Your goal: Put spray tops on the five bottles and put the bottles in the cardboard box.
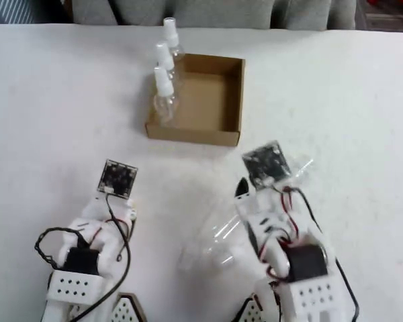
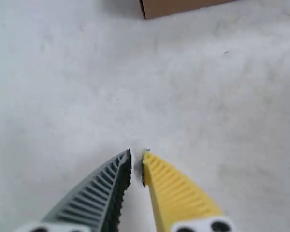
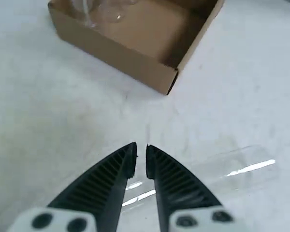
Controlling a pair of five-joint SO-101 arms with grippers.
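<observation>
Down in the lower left of the high view we see the left arm [image 1: 87,258] sitting on the white table [image 1: 47,100]. In its own wrist view, the left gripper [image 2: 137,162] has one grey finger and one yellow finger. The tips are pressed almost together and nothing is between them. It hangs over bare table, and a corner of the cardboard box [image 2: 183,6] peeks in at the top edge of that picture.

Moving right, the cardboard box [image 1: 191,133] sits in the upper middle of the high view, open on top. Three standing bottles [image 1: 164,90] are lined up along its left wall. Each one has a white spray top [image 1: 163,75] on it.

Below the box, in the lower middle, a clear lying bottle [image 1: 215,241] rests on its side on the table, just left of the right arm [image 1: 302,268]. It is see-through, so we cannot tell if more than one lies there, or if it has a top on.

In the right wrist view, the right gripper [image 3: 141,157] has two black fingers with the tips closed to a thin crack, and they hold nothing. The lying bottle [image 3: 241,166] stretches across the table under those fingers. The box [image 3: 116,58] is in the upper part of that picture.
</observation>
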